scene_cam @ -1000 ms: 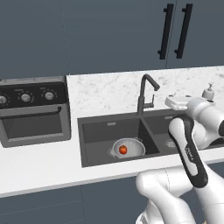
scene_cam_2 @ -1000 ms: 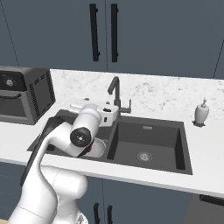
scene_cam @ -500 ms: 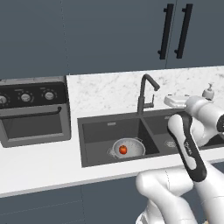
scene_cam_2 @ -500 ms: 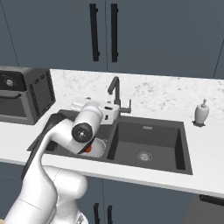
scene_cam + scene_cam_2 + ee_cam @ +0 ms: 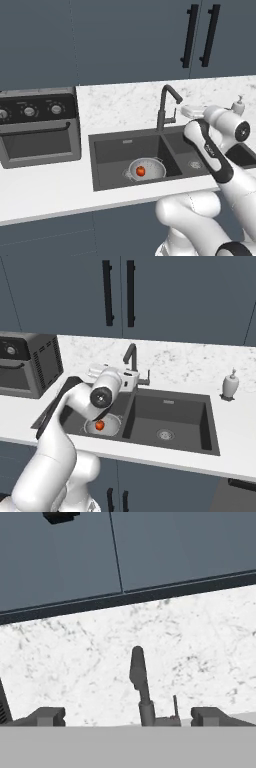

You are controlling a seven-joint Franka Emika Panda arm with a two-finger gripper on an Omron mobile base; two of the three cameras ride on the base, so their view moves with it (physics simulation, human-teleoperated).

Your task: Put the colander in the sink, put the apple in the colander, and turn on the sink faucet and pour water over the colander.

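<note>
The silvery colander [image 5: 152,167] sits in the left basin of the dark double sink [image 5: 117,150], with the red-orange apple [image 5: 141,171] inside it. From the right base view, colander [image 5: 107,428] and apple [image 5: 99,425] lie just below my arm. The dark gooseneck sink faucet [image 5: 165,105] rises behind the basin divider. My gripper [image 5: 186,109] hovers open just right of the faucet at its lever's height, holding nothing. In the hand view the faucet [image 5: 139,679] stands ahead, between the wide-apart fingertips [image 5: 47,716], and the gripper [image 5: 129,717] does not touch it.
A dark oven [image 5: 35,125] with knobs stands on the counter left of the sink. A small white soap dispenser [image 5: 230,386] sits on the white marble countertop [image 5: 190,363] to the right. Dark cabinets with black handles [image 5: 200,35] hang above.
My hand has crept slightly up and toward the faucet. The jaws stay open; colander and apple have not moved.
</note>
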